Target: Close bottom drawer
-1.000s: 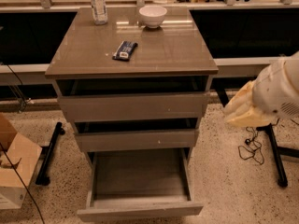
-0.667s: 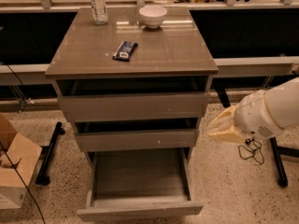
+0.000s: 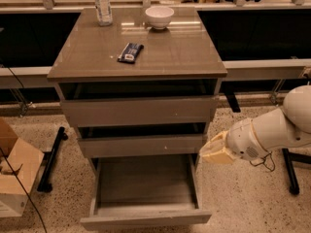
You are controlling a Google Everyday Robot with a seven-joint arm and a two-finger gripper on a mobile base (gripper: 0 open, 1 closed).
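Observation:
The bottom drawer (image 3: 146, 220) of the grey cabinet is pulled far out, its grey wood-grain floor showing and its plain front panel near the lower edge of the view. The middle drawer (image 3: 141, 144) and the top drawer (image 3: 138, 111) above it stand out a little less. My gripper (image 3: 214, 152), cream-coloured on a white arm, reaches in from the right. It hangs beside the cabinet's right front corner, level with the middle drawer and just above the open drawer's right side.
On the cabinet top (image 3: 175, 52) are a white bowl (image 3: 159, 16), a clear bottle (image 3: 102, 5) and a dark snack bar (image 3: 130, 52). A cardboard box (image 3: 14, 171) sits on the floor at left, with black stand legs (image 3: 51, 159) on both sides.
My arm has swung left and down, bringing the gripper from out at the right to the cabinet's right front corner. The drawers have not moved.

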